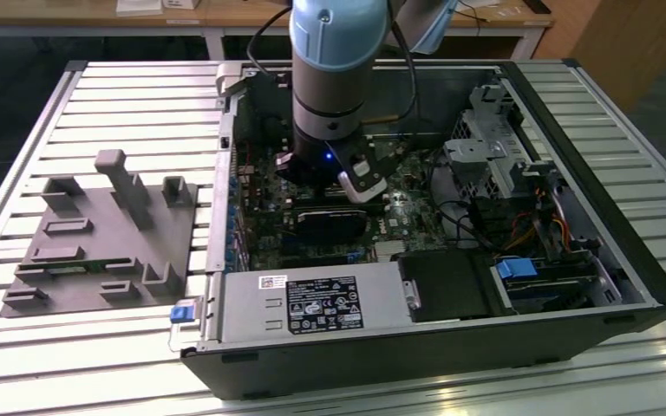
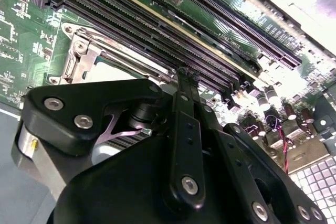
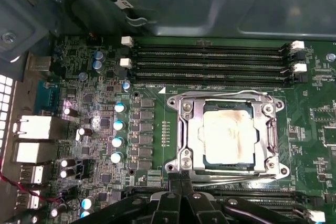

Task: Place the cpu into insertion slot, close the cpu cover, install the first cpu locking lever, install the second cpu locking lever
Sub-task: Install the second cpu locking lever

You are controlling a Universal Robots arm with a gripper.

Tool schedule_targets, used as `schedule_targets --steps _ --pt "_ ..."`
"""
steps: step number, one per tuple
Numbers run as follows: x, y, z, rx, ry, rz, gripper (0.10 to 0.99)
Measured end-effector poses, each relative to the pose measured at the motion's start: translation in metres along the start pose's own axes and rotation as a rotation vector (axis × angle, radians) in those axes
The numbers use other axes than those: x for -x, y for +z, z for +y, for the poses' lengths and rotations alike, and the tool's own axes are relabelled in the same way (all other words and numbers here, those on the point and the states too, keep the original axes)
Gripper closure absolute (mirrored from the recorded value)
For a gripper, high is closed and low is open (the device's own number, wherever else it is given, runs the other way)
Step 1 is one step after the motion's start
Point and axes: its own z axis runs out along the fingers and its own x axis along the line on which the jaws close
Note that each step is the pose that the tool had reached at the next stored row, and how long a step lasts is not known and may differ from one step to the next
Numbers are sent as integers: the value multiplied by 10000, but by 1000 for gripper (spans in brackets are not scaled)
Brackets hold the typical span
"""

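Cpu (image 3: 227,136) seated in insertion slot (image 3: 185,129), cpu cover (image 3: 271,129) down; hand (image 3: 181,192) narrow (fingers together, empty).

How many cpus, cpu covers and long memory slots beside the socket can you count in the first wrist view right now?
cpu: 1
cpu cover: 1
long memory slots: 8
Total: 10

Bright overhead light — glare on the cpu (image 3: 227,136) — dim case.
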Motion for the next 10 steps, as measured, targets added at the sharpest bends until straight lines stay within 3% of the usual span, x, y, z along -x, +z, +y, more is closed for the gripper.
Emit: schedule_targets --steps 10 --pt "-12 46 -10 198 -3 -1 980"
